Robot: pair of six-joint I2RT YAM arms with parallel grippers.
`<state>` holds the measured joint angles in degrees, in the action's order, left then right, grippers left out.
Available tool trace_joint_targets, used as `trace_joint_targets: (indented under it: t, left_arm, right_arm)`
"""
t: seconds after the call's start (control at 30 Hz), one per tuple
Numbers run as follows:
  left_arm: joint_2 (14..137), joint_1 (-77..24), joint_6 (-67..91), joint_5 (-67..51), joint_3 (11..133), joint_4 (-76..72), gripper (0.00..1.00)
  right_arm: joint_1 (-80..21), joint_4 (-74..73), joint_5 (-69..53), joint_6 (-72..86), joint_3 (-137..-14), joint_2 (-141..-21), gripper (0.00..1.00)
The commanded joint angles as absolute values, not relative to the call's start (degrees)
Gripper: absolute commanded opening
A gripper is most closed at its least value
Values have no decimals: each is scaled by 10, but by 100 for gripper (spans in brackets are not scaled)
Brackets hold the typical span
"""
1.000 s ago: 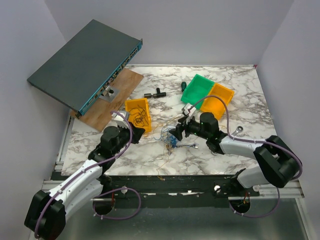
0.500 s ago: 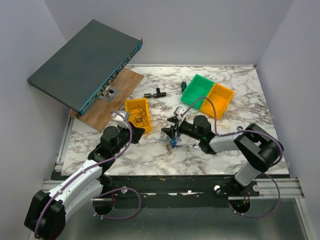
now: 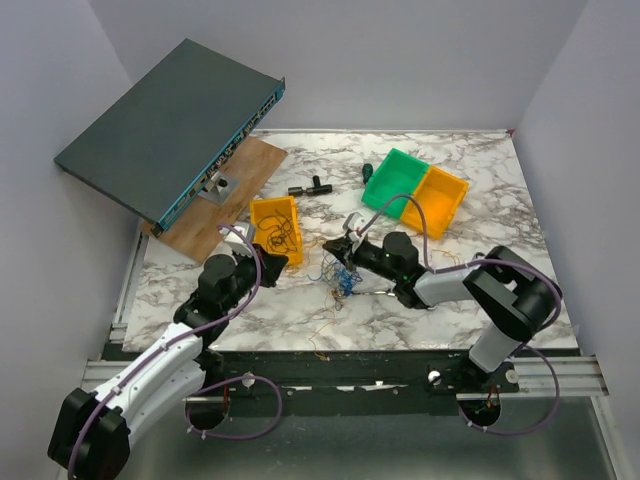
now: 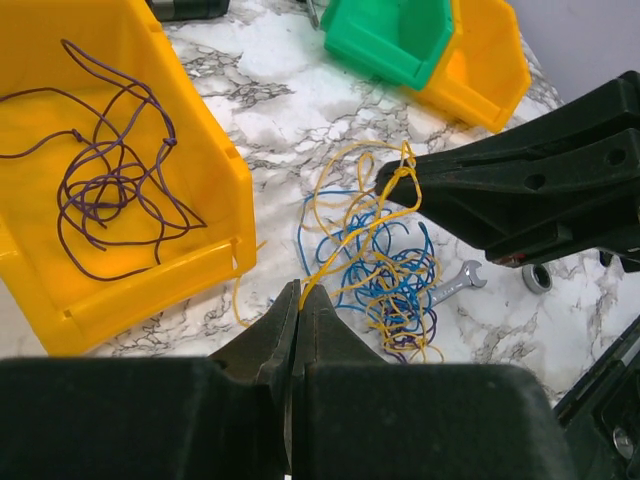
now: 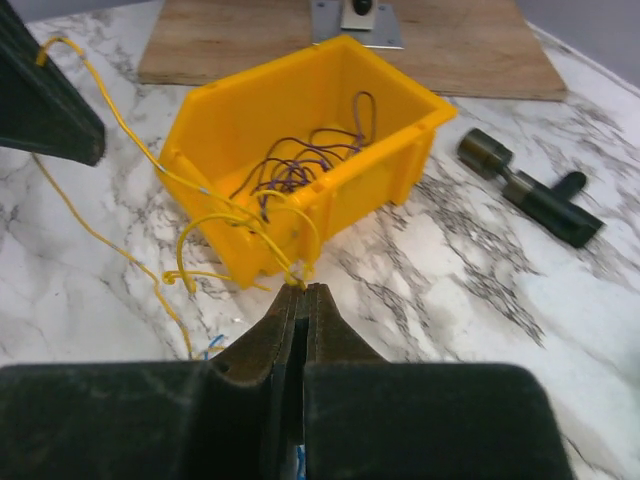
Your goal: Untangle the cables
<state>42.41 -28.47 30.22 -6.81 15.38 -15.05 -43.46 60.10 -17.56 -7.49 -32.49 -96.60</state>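
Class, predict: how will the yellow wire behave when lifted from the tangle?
Probably floppy: the yellow wire curls loosely between the left claw and right claw. Likely very light, being far thinner than the wrench. It may drag the blue wires, which loop through it.

The cables [image 3: 342, 280] lie mid-worktop [image 3: 480, 165], toward the front edge, with a wrench [image 4: 455, 285] just right of them. A bin [image 3: 256, 225] stands behind and left of them, with wire [image 4: 110, 190] in it. Two joined bins [image 3: 440, 205] sit toward the back right. A board [image 3: 240, 180] lies at the back left corner under a tilted flat box [image 3: 170, 120]. Fittings [image 3: 310, 187] lie between the board and the joined bins.
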Motion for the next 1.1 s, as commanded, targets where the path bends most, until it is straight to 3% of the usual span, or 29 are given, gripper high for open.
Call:
trace_joint_targets:
  t: [0.0, 0.27, 0.4, 0.53, 0.77, 1.07]
  left_arm:
    - [385, -283, 309, -7, 137, -130, 0]
    - [357, -282, 335, 94, 137, -63, 0]
    - [366, -282, 337, 96, 143, -58, 0]
    - [370, -281, 337, 96, 144, -58, 0]
    - [377, -280, 346, 115, 148, -47, 0]
    - [387, -280, 341, 87, 149, -62, 0]
  right_arm:
    - [-437, 629, -19, -86, -274, -903, 1]
    - [-413, 544, 273, -21, -244, -775, 1]
    - [-341, 439, 393, 110, -245, -682, 1]
    - [-207, 278, 339, 265, -251, -576, 1]
    - [-148, 141, 385, 327, -296, -515, 1]
    - [-127, 103, 148, 255, -364, -550, 1]
